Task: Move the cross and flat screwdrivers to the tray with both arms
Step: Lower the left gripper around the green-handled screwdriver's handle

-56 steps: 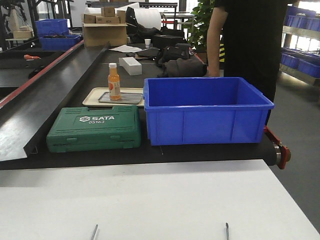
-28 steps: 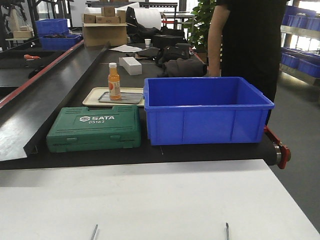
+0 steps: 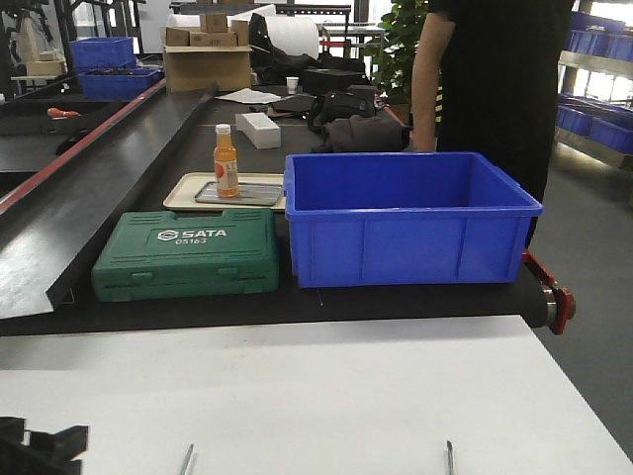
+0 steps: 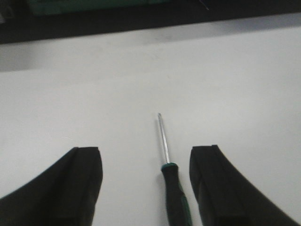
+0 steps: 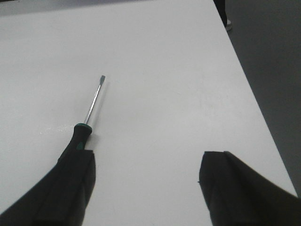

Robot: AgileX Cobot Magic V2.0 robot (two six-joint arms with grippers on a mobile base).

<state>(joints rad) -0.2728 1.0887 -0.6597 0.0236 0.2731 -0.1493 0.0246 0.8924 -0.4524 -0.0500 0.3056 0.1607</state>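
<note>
Nothing is transferred yet: the left screwdriver (image 4: 164,141) and the right screwdriver (image 5: 89,113) are both seen lying flat on the table (image 3: 396,396). The tray (image 3: 259,195) is set well apart from them, far across on the cream tray (image 3: 178,201), and a bottle (image 3: 226,160) appears to be stood on it. So both pickups and both placements are judged to be left.

Now the left gripper (image 4: 146,157): it is still being moved above the table with jaws spread wide and nothing gripped. The left screwdriver is framed between the fingers, closer to one than the other, untouched, tip pointed away.

The right gripper (image 5: 146,162) is likewise opened wide and empty. Here the right screwdriver is caught off-centre, its handle run up beside or under one finger; whether contact is made cannot be told. A re-centring is likely called for before closing.
</note>
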